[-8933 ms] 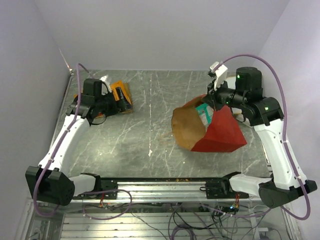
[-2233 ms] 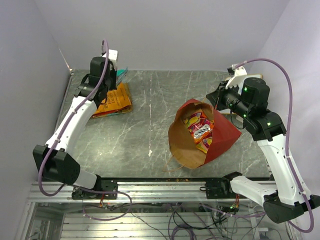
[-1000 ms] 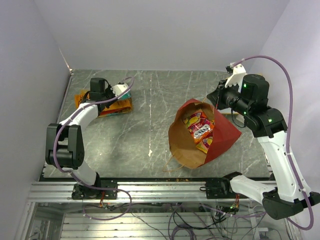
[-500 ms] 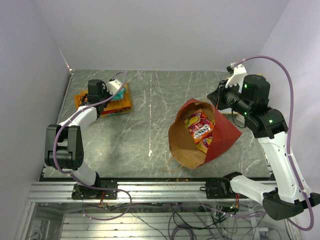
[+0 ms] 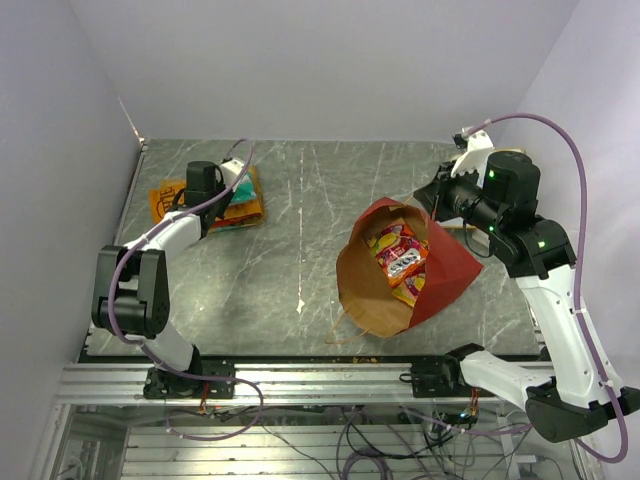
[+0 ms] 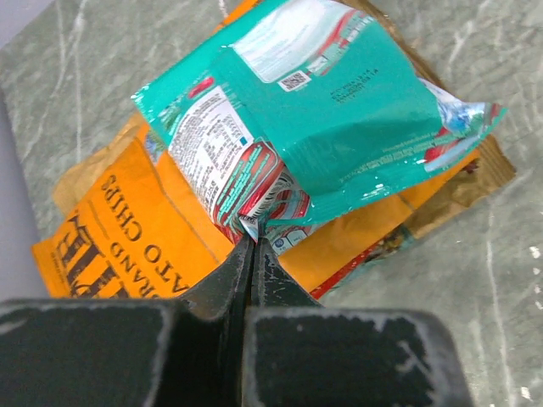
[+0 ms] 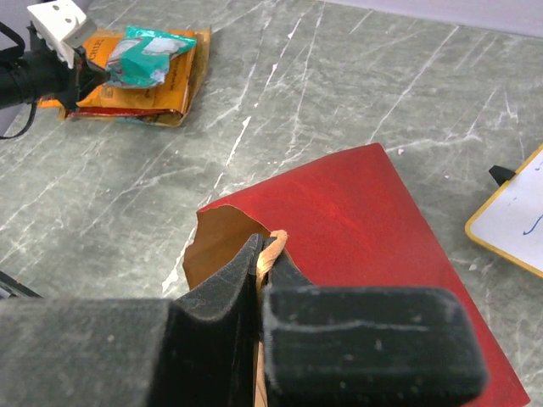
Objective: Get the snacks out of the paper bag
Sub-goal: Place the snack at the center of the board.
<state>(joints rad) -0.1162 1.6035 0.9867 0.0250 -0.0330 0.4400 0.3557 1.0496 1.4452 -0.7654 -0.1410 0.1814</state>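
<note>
The red paper bag [image 5: 452, 265] lies tilted at centre right, its brown mouth facing the camera. Red, yellow and orange snacks [image 5: 400, 255] show inside it. My right gripper [image 5: 432, 203] is shut on the bag's tan handle [image 7: 274, 245] at the upper rim [image 7: 265, 248]. At the far left a green packet [image 6: 339, 110] rests on the flat orange chip bag [image 6: 127, 220]. My left gripper [image 6: 254, 231] is shut on the green packet's near edge, low over that pile [image 5: 228, 192].
A white wood-framed board [image 7: 517, 212] lies at the far right, behind the right arm. A red-edged packet [image 6: 365, 263] peeks out under the orange one. Side walls border the grey marbled table [image 5: 300, 250]. Crumbs dot the near edge.
The left arm has come down from high at the back left and brought the green packet onto the orange chip bag. The right arm and the bag have turned a little.
</note>
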